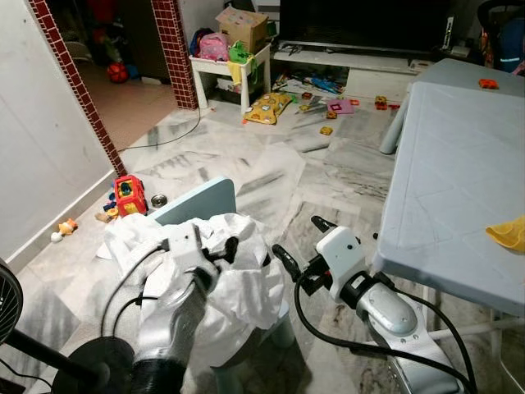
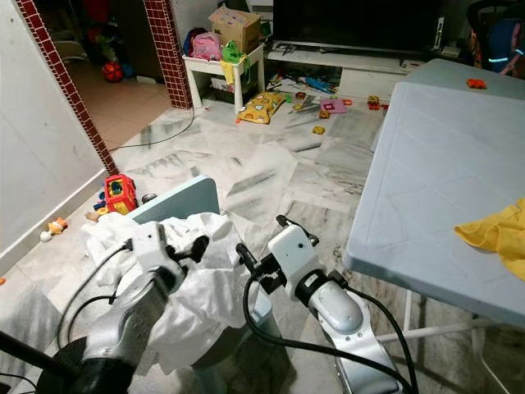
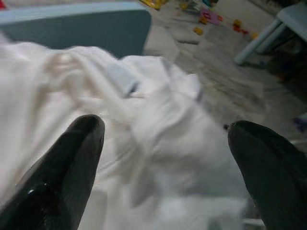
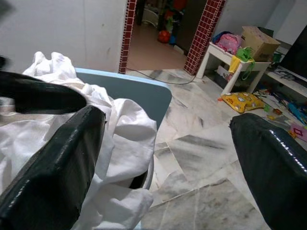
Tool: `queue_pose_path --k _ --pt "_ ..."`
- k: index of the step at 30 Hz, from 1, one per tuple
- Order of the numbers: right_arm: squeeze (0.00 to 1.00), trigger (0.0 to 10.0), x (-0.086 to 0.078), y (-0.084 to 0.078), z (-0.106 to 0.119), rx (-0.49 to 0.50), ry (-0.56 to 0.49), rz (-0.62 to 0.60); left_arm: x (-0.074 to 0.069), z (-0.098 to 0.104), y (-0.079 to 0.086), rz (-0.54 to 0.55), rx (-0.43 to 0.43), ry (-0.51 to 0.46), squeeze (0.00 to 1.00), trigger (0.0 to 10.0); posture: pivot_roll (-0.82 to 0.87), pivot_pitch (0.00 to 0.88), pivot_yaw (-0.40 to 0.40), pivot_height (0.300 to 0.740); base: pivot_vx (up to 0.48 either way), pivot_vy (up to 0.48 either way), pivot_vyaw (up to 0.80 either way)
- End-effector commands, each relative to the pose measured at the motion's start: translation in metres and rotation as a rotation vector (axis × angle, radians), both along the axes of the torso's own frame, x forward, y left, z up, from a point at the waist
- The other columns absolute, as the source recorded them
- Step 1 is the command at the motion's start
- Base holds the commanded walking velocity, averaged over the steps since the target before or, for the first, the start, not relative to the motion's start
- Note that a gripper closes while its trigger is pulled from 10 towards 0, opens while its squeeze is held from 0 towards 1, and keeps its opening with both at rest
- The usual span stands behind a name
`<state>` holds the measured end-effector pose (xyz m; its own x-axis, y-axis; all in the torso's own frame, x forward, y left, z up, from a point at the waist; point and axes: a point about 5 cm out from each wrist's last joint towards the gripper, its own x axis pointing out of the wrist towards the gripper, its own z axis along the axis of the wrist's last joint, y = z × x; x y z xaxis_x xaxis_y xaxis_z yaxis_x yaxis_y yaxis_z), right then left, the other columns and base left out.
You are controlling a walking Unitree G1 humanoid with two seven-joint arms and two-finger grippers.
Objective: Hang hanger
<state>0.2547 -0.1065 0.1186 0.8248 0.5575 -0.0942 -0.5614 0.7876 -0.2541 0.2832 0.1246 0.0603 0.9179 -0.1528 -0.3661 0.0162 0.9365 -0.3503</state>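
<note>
- Under the left claw (image 1: 215, 256), spread wide and holding nothing, white cloth (image 1: 238, 295) lies heaped on a blue chair (image 1: 197, 201), probably draped there for picking.
- Right claw (image 1: 297, 238), also spread and empty, hovers just beside the cloth.
- No hanger can be made out; perhaps buried in the cloth.

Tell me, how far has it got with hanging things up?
Barely begun, by the look of it. Nothing is hung, and I can make out no hanger or rail. A white cloth lies heaped on a blue chair. The left gripper hovers over the heap, jaws open; the right gripper, also open, waits beside it. Gripping, lifting and hanging all remain.
</note>
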Motion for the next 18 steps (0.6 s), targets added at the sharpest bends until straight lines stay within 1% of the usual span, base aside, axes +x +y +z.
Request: queue_pose_path --k 1,2,3,6,7,9,13,15,17,18 --pt "0.0 10.0 0.002 0.003 0.004 0.008 -0.016 0.013 -0.002 0.007 0.0 -0.026 0.01 -0.017 0.0 10.0 -0.27 0.0 0.048 0.74 0.0 0.0 0.0" --pt "0.0 10.0 0.002 0.003 0.004 0.008 -0.016 0.013 -0.002 0.007 0.0 -0.026 0.01 -0.017 0.0 10.0 -0.27 0.0 0.048 0.74 0.0 0.0 0.0" --pt "0.0 10.0 0.003 0.004 0.004 0.01 -0.016 0.016 -0.004 0.009 0.004 -0.014 0.004 -0.017 0.0 10.0 -0.25 0.0 0.041 0.74 0.0 0.0 0.0" --pt "0.0 10.0 0.008 0.009 0.005 0.017 -0.017 0.048 -0.01 0.014 0.011 0.033 -0.062 -0.011 0.0 10.0 -0.21 0.0 0.015 0.74 0.0 0.0 0.0" --pt "0.0 10.0 0.01 0.013 0.006 0.016 -0.017 0.077 -0.012 0.016 0.01 0.055 -0.094 -0.01 0.0 10.0 -0.2 0.0 0.001 0.74 0.0 0.0 0.0" --pt "0.0 10.0 0.011 0.017 0.006 0.006 -0.017 0.109 -0.015 0.014 0.007 0.082 -0.123 -0.004 0.0 10.0 -0.2 0.0 -0.015 0.74 0.0 0.0 0.0" --pt "0.0 10.0 0.012 0.019 0.008 -0.001 -0.02 0.134 -0.016 0.012 0.005 0.125 -0.183 0.007 0.0 10.0 -0.19 0.0 -0.047 0.74 0.0 0.0 0.0" --pt "0.0 10.0 0.014 0.019 0.009 -0.003 -0.021 0.143 -0.014 0.01 0.001 0.178 -0.254 0.028 0.0 10.0 -0.19 0.0 -0.056 0.74 0.0 0.0 0.0" --pt "0.0 10.0 0.015 0.019 0.009 -0.005 -0.02 0.151 -0.013 0.01 -0.003 0.183 -0.286 0.031 0.0 10.0 -0.19 0.0 -0.061 0.74 0.0 0.0 0.0" --pt "0.0 10.0 0.015 0.022 0.01 -0.005 -0.021 0.163 -0.01 0.01 -0.01 0.162 -0.299 0.036 0.0 10.0 -0.2 0.0 -0.059 0.74 0.0 0.0 0.0"
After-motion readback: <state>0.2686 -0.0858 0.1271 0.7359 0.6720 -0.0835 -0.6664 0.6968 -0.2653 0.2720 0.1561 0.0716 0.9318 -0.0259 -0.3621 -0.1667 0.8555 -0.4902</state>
